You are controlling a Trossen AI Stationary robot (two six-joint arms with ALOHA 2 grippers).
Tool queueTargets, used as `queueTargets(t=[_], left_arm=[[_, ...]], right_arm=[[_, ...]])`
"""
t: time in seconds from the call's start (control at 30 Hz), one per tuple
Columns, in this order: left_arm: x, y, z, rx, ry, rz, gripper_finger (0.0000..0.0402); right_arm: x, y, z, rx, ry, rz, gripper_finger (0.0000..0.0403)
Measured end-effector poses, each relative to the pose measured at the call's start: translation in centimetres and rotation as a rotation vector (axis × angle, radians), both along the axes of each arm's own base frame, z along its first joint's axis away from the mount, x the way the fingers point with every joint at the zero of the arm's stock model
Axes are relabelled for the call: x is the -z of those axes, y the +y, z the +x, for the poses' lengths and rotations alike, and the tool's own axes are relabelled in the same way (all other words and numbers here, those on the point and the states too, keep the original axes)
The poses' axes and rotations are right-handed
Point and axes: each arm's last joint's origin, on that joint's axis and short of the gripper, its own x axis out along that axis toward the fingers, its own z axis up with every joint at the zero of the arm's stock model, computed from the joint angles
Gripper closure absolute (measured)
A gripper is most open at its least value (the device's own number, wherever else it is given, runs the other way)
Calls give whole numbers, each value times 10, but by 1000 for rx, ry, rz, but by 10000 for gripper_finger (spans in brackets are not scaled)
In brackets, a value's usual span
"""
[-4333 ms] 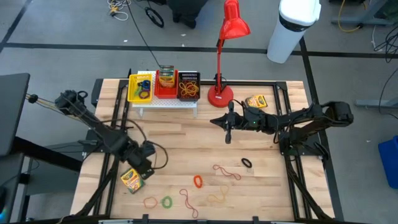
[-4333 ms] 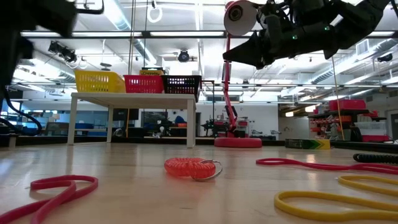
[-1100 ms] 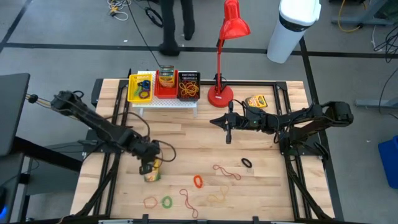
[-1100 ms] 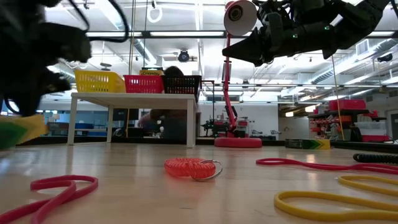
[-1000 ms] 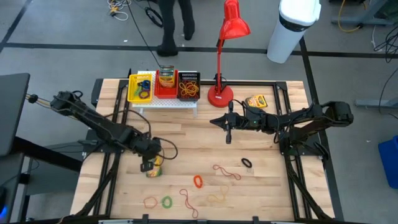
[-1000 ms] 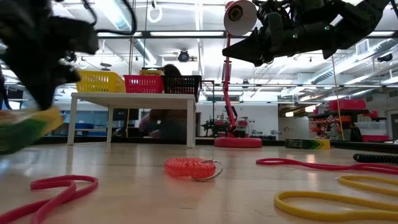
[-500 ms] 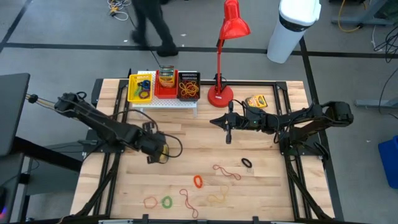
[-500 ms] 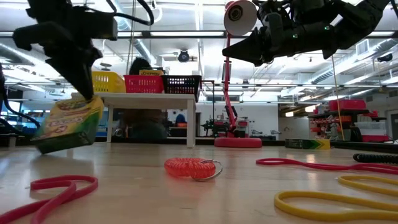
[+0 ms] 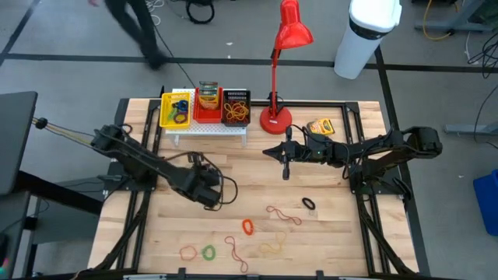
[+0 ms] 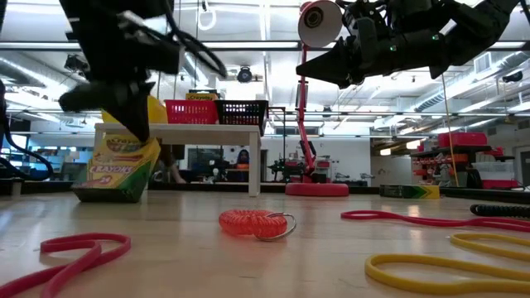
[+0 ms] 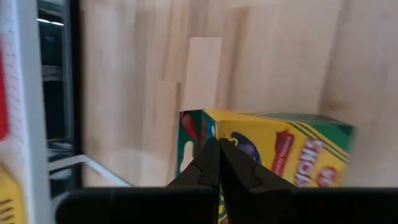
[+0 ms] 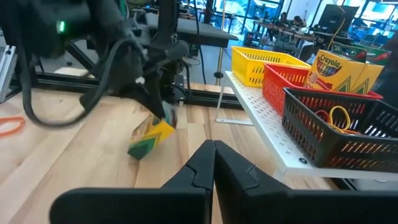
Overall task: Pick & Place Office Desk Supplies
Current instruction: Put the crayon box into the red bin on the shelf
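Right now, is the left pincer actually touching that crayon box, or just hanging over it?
Touching. In the low view the left pincer pinches the top corner of the tilted crayon box, with no gap between them.

One crayon box (image 10: 117, 169) hangs tilted, its lower end low over the surface. Another box (image 9: 320, 126) lies flat by the lamp base. Rubber bands sit scattered up front: red coil (image 10: 256, 222), pink loop (image 10: 76, 249), yellow loop (image 10: 443, 266).
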Motion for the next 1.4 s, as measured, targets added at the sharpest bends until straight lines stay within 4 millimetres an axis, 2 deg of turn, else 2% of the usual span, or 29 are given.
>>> queueTargets(t=[0.13,0.27,0.43,0.63,0.7,0.8,0.9,1.0,1.1,1.2,1.3,1.4], left_arm=[[9,-2,5,2,43,88,398],[-1,-4,7,-16,44,136,398],[-21,-8,7,-55,-47,200,398],[-18,-20,9,-103,-144,132,389],[-17,-19,6,-173,-151,79,373],[-28,-16,-5,-262,-171,48,342],[-45,-13,-17,-359,-280,-41,317],[-46,-9,-27,-472,-445,-209,293],[-35,-5,-37,-577,-590,-368,258],[-17,0,-44,-711,-692,-482,204],[-2,7,-47,-849,-703,-525,139],[9,17,-41,-949,-706,-498,80]], right_arm=[[0,0,0,0,3,0,399],[0,0,0,0,3,1,389],[0,0,0,0,3,1,391],[0,1,0,-21,2,10,396],[0,1,0,-24,2,14,391],[0,1,0,-23,0,29,386],[0,1,0,-23,0,29,391],[0,1,0,-24,0,30,398],[0,1,0,-45,0,34,396],[0,2,0,-49,-4,37,389],[0,2,0,-49,-4,37,387],[0,2,0,-49,-4,37,395]])
